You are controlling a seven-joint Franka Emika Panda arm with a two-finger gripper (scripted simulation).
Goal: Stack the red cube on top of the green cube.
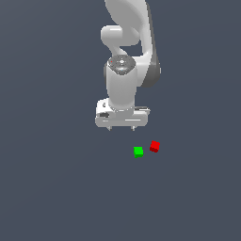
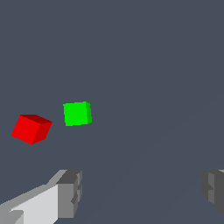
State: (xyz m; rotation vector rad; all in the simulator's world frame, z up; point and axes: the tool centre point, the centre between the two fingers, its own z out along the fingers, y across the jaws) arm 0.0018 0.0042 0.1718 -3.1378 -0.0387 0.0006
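Observation:
The tiny red cube (image 1: 155, 146) lies on the dark grey floor, just to the exterior view's right of the tiny green cube (image 1: 138, 151); a small gap parts them. My gripper (image 1: 121, 127) hangs open and empty above the floor, up and to the exterior view's left of both cubes. In the wrist view the red cube (image 2: 31, 128) and green cube (image 2: 77, 113) lie ahead of my gripper (image 2: 140, 190), whose fingertips (image 2: 70, 192) stand wide apart with nothing between them.
The white arm (image 1: 127, 42) rises behind the gripper in the exterior view. The plain dark grey floor (image 1: 56, 188) stretches all round the cubes.

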